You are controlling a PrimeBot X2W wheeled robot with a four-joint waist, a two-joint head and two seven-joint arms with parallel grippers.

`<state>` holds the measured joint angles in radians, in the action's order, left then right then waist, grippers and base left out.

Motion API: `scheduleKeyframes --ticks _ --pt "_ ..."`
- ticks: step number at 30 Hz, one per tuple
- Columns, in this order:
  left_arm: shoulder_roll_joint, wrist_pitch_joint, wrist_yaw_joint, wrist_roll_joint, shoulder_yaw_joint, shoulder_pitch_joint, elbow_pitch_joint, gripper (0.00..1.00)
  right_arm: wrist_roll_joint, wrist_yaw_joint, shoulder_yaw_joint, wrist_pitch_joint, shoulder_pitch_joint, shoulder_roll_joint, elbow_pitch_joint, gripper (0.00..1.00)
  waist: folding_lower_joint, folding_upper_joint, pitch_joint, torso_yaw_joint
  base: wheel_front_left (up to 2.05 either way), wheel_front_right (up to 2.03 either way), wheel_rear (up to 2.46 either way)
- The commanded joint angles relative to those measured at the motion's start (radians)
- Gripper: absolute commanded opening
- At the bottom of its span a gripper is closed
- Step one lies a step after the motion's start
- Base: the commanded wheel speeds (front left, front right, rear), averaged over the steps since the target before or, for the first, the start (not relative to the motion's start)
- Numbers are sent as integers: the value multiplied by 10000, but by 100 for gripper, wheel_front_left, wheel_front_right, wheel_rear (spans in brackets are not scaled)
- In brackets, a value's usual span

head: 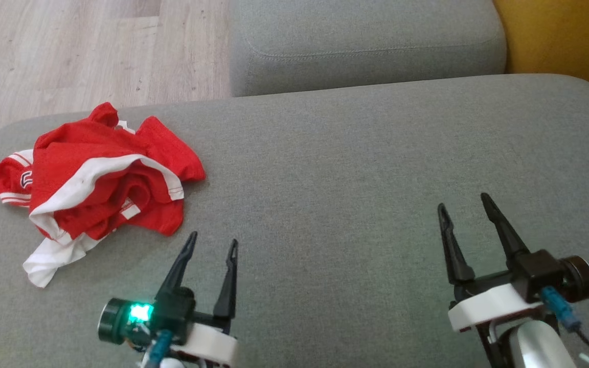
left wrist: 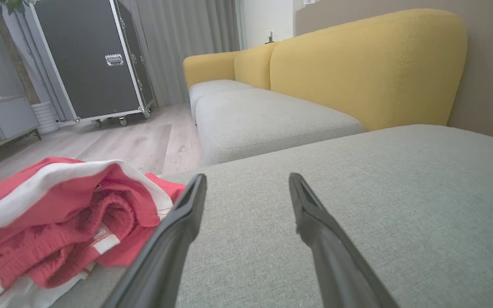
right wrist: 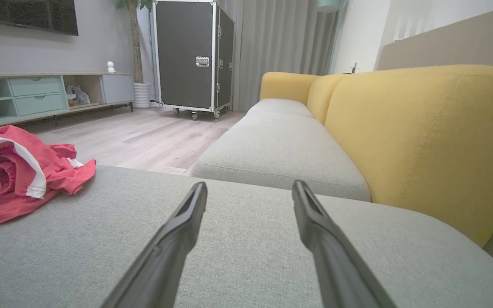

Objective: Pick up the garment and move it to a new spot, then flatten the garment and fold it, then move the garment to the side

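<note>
Garment (head: pixel 97 179) crumpled at upper left of frame on grey cushion (head: pixel 350 168).
Left gripper (head: pixel 212 239) and right gripper (head: pixel 463 201) both spread, clear of it.

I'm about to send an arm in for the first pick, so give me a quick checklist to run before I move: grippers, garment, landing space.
1. The left gripper is open and empty: ok.
2. The right gripper is open and empty: ok.
3. The garment is in sight, crumpled in a heap on the grey seat: ok.
4. Nothing lies between the left gripper and the garment, which sits just ahead and to its left: ok.
5. Bare grey seat to the right of the garment for a new spot: ok.
6. A collar or hem to grasp cleanly: a white-trimmed edge is in sight, ok.
</note>
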<state>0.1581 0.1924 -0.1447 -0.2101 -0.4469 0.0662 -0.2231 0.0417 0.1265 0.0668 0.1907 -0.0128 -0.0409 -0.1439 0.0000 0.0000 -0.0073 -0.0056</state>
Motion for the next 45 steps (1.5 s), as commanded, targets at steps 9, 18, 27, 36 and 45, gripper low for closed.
scheduleKeyframes --ticks 9,18,27,36,45 --pt "-230 407 -12 -320 526 283 881 100 -773 39 340 423 -393 -87 535 100 0 0 -43 55 0 0 0" --pt "-969 694 1405 -390 1933 -357 336 100 -1548 42 406 711 -111 -93 -370 100 0 0 -162 43 0 0 0" --pt "-1071 694 1733 -511 2336 -304 -331 100 -2405 42 301 711 -147 -93 -861 100 0 0 -243 -7 0 0 0" --pt "-1077 694 1669 -718 2224 -235 -309 100 -2553 42 298 711 -220 -93 -948 100 0 0 -221 3 0 0 0" --pt "-1078 694 1613 -617 2439 -227 -414 100 -2730 42 766 711 -81 -93 -822 100 0 0 -338 677 0 0 0"
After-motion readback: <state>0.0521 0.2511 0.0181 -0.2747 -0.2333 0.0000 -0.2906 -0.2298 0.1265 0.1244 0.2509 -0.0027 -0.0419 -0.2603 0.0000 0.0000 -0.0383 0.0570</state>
